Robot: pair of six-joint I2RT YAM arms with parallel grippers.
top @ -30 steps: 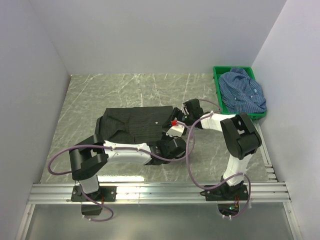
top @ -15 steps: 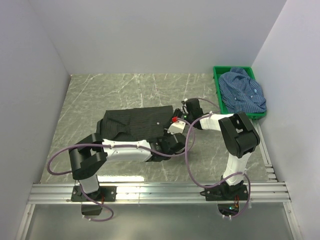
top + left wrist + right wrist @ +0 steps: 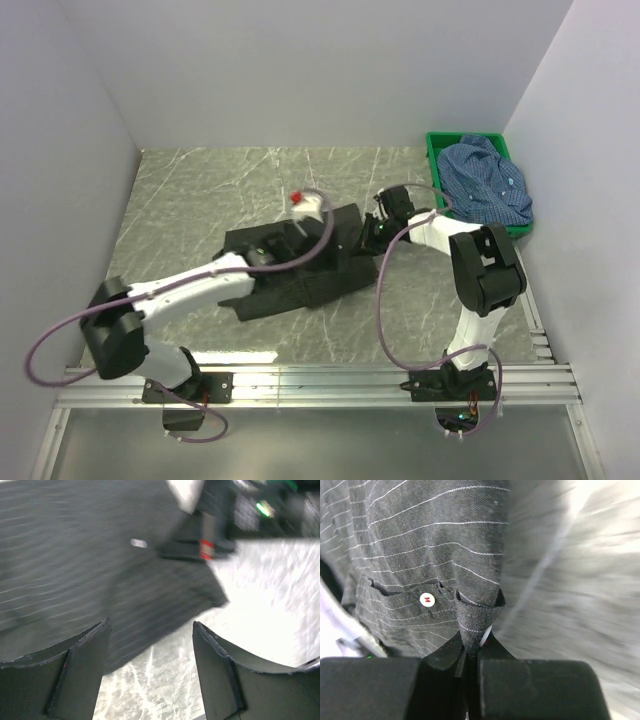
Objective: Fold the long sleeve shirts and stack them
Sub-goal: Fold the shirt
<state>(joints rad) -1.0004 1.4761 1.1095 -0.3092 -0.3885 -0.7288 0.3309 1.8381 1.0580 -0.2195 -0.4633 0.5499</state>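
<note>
black shirt (image 3: 300, 288): centre of frame, bunched on the surface (image 3: 200, 190)
right gripper (image 3: 472, 650): clenched on a pinch of its edge, beside a button (image 3: 427, 600)
left gripper (image 3: 150, 630): released, above the cloth, holding nothing
blue shirt (image 3: 485, 185): upper right, heaped in the crate (image 3: 436, 170)
doing it well: draw the pinched edge over low and taut; the free gripper can pin the crease
</note>
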